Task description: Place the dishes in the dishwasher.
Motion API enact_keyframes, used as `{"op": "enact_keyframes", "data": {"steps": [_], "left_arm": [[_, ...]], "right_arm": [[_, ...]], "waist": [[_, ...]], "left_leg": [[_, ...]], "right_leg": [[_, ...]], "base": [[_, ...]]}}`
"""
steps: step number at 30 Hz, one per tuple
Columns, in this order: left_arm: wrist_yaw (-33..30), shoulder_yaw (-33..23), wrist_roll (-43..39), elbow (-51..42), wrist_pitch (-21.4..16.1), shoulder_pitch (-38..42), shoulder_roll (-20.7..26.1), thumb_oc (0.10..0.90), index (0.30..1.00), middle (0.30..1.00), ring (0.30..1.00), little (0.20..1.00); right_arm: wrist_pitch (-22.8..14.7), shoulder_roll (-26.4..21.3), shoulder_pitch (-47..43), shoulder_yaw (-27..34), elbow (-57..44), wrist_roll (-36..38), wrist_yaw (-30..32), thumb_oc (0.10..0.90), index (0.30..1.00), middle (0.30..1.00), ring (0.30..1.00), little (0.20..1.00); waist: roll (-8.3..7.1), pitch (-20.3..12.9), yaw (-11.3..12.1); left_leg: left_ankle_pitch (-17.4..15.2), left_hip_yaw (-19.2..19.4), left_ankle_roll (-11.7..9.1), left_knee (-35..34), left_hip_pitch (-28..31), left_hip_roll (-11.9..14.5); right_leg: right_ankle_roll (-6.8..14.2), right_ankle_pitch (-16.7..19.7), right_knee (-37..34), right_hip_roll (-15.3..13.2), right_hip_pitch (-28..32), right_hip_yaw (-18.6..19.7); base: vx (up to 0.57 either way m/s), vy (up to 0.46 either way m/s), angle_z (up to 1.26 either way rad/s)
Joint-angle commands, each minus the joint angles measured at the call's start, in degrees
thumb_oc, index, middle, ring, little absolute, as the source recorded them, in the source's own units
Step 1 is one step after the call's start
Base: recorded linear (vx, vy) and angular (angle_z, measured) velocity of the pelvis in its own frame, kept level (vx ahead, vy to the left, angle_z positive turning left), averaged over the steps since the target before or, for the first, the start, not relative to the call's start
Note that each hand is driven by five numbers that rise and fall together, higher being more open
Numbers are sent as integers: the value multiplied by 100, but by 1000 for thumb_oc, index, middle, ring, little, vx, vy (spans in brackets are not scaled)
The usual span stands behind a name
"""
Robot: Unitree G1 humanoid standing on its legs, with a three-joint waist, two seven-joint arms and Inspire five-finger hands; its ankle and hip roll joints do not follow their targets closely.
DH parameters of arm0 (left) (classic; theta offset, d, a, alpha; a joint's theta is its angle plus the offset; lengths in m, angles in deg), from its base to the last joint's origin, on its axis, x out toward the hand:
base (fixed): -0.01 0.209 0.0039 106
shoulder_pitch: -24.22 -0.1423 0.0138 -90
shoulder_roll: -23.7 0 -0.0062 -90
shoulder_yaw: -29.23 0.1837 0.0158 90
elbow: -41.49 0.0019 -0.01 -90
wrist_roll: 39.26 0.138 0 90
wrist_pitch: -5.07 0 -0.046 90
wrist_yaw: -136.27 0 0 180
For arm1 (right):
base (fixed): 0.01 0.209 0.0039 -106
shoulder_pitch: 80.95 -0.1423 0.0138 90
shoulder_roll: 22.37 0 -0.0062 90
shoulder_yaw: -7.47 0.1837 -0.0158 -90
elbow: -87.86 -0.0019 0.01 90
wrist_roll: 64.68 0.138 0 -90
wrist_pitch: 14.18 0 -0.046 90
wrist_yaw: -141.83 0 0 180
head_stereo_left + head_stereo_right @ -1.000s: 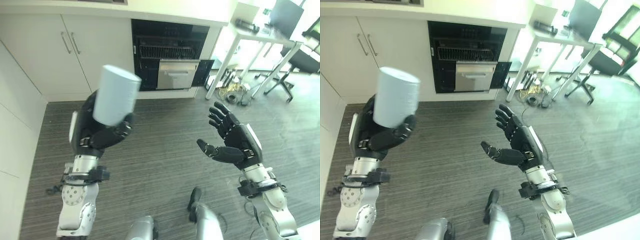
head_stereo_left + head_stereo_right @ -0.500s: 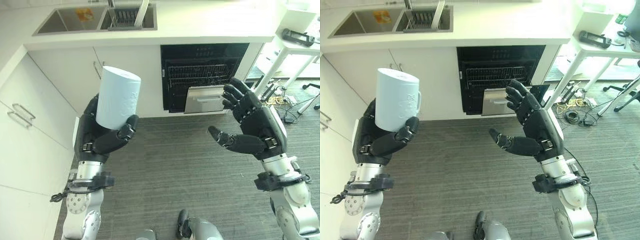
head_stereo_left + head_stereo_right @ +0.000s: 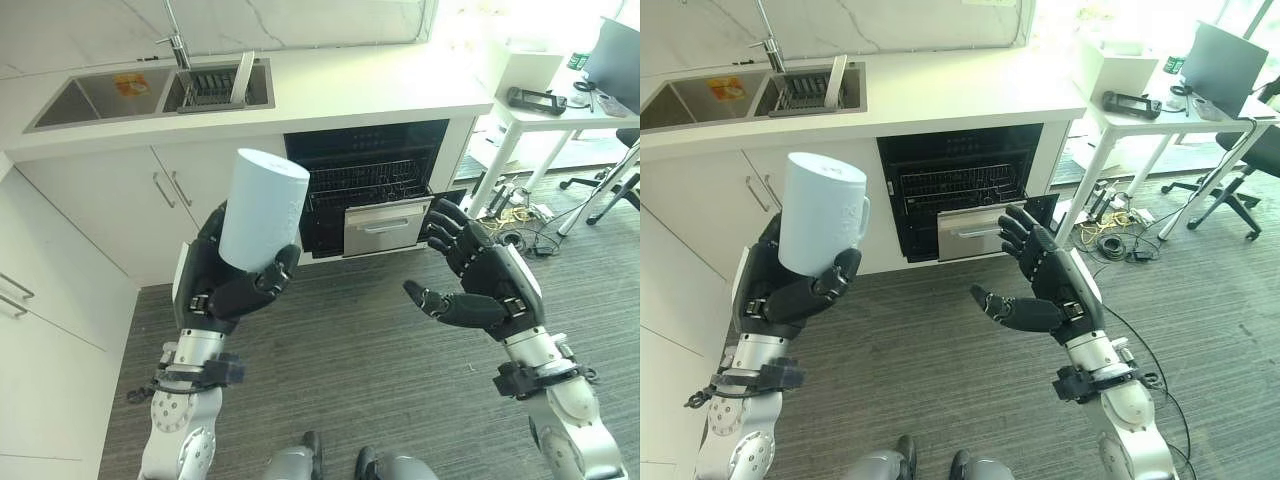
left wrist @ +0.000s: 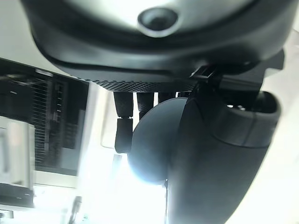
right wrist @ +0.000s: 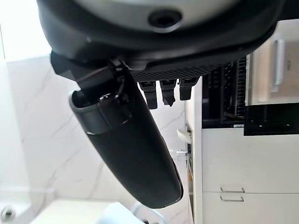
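A tall pale blue mug [image 3: 262, 209] stands upside down in my left hand [image 3: 225, 290], whose fingers and thumb are curled round its lower part; its handle [image 3: 864, 215] faces the dishwasher. In the left wrist view the mug [image 4: 154, 144] shows as a rounded shape between thumb and fingers. The dishwasher [image 3: 370, 190] is open under the counter, with a wire rack [image 3: 368, 180] inside and a steel drawer front [image 3: 385, 225] pulled out. My right hand [image 3: 480, 290] floats open in front of the dishwasher, palm turned toward the mug, holding nothing.
A white counter [image 3: 370, 85] with a double sink [image 3: 150, 90] and tap runs above white cabinets [image 3: 120, 210]. A white table [image 3: 545, 110] with a dark device, cables on the floor and an office chair [image 3: 620, 180] stand to the right. Grey plank floor [image 3: 370, 370] lies ahead.
The camera has tilted up and shifted, bringing counter and sink into view. My left hand still holds the mug; the right hand stays open and sits lower in view.
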Motion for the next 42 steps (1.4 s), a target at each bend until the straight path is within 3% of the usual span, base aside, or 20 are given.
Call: {"op": "enact_keyframes", "data": {"steps": [1,4,7,15,17,20,21,25,27,31,32,34,36,37,39,42], "left_arm": [[85,-141,18,-792,-828,373,139,400,300,300,300,300],[-101,-159,46,-857,-787,439,213,400,300,300,300,300],[-47,-159,75,-893,-738,525,255,400,300,300,300,300],[154,-197,124,-867,-711,634,331,400,300,300,300,300],[211,-246,106,-885,-730,611,366,400,300,300,300,300],[293,-276,181,-915,-804,586,389,400,300,300,300,300],[251,-264,251,-929,-825,593,393,400,300,300,300,300],[59,-226,276,-843,-738,853,526,400,300,300,300,300],[-58,-173,364,-845,-676,990,605,400,300,300,300,300],[-317,-129,527,-868,-648,1079,700,400,300,300,300,300],[-378,-208,509,-900,-639,1079,765,400,300,300,300,300],[-433,-273,507,-924,-633,1102,813,400,300,300,300,300],[-420,-318,495,-936,-626,1134,815,400,300,300,300,300],[-511,-276,487,-1006,-605,1097,792,400,300,300,300,300],[-526,-251,293,-994,-584,1027,746,400,300,300,300,300],[-604,-189,183,-1118,-513,892,593,400,300,300,300,300]], "right_arm": [[-648,-236,-399,245,-755,100,152,800,900,900,900,900],[-615,-231,-255,313,-886,274,-107,800,900,900,900,900],[-662,-171,-162,335,-975,244,-18,800,900,900,900,900],[-664,21,-187,404,-908,189,95,800,900,900,900,900],[-639,98,-251,383,-881,182,125,800,900,900,900,900],[-643,214,-264,316,-896,142,77,800,900,900,900,900],[-636,232,-287,259,-878,123,60,800,900,900,900,900],[-718,168,-413,152,-698,89,16,800,900,900,900,900],[-741,90,-473,185,-706,290,-64,800,900,900,900,900],[-565,112,-621,53,-829,311,-129,800,900,900,900,900],[-510,134,-737,-36,-844,345,-143,800,900,900,900,900],[-510,175,-874,-141,-818,348,-170,800,900,900,900,900],[-536,161,-889,-140,-824,373,-227,800,900,900,900,900],[-444,81,-980,-171,-854,398,-126,800,900,900,900,900],[-331,-31,-997,-171,-886,459,-28,800,900,900,900,900],[-175,-278,-929,-82,-988,594,-143,800,900,900,900,900]], "waist": [[53,-176,106],[-17,-180,100],[-107,-274,120],[-338,-482,340],[-393,-514,391],[-380,-504,350],[-354,-473,321],[-446,-398,360],[-572,-339,297],[-623,-285,232],[-656,-237,267],[-696,-170,304],[-693,-152,304],[-686,-201,353],[-626,-286,304],[-491,-439,187]], "left_leg": [[399,0,145,-345,205,-120],[199,-25,329,-345,371,-175],[59,105,439,-345,491,-153],[-164,-61,709,-345,644,-415],[-220,-112,802,-345,688,-481],[-304,-372,924,-345,809,-585],[-341,-414,935,-345,878,-563],[-319,-269,816,-345,919,-404],[-420,-97,766,-345,992,-249],[-591,55,673,-345,1185,-9],[-664,153,630,-345,1293,114],[-716,218,606,-345,1388,206],[-683,145,581,-345,1395,270],[-638,204,481,-345,1455,469],[-675,144,412,-345,1588,589],[-583,187,312,-345,1764,627]], "right_leg": [[762,-539,-296,171,579,259],[852,-629,-296,56,880,283],[925,-661,-296,-89,1004,157],[1125,-550,-296,-420,1197,-149],[1272,-162,-296,-461,1308,-296],[1433,681,-164,-339,1317,-223],[1409,704,21,-340,1083,-160],[1302,226,-296,-719,785,-297],[1468,480,-296,-1235,253,-94],[1672,970,-296,-1749,-372,62],[1726,1112,-296,-1903,-595,-43],[1721,1150,-296,-1930,-670,-115],[1703,916,-296,-1796,-567,45],[1680,745,-296,-1774,-480,-168],[1634,562,-296,-1626,-462,-170],[1360,298,-296,-1316,-374,-148]], "base": [[332,144,-57],[340,149,-81],[212,92,-48],[184,119,-6],[168,144,3],[160,121,11],[138,65,18],[48,-128,8],[77,-304,-7],[122,-329,-16],[194,-493,-9],[170,-449,-10],[221,-553,4],[302,-660,27],[290,-499,31],[221,-370,28]]}}
